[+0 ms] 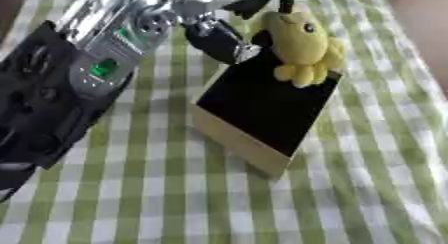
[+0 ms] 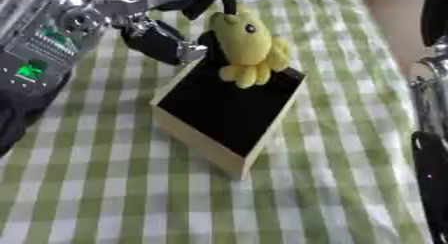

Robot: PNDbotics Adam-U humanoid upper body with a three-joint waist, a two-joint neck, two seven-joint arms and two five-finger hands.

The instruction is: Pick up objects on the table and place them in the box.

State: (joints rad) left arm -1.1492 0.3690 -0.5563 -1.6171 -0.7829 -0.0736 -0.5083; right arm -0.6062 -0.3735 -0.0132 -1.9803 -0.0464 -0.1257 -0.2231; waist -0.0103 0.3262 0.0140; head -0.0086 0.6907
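A yellow plush toy hangs upright at the upper centre of the frame, its long axis running top to bottom: head up, eye facing right, stubby legs dangling onto the far end of the box. The left robot hand reaches in from the upper left and is closed on the plush toy at its head, dark fingers pinching near the top. The box is roughly square with tan walls and a dark inside, its right side slanting from the upper right down toward the lower centre. It stands on a counter covered by a green-and-white checked cloth. The right arm shows as a dark strip along the right edge of the right eye view; its robot hand cannot be seen.
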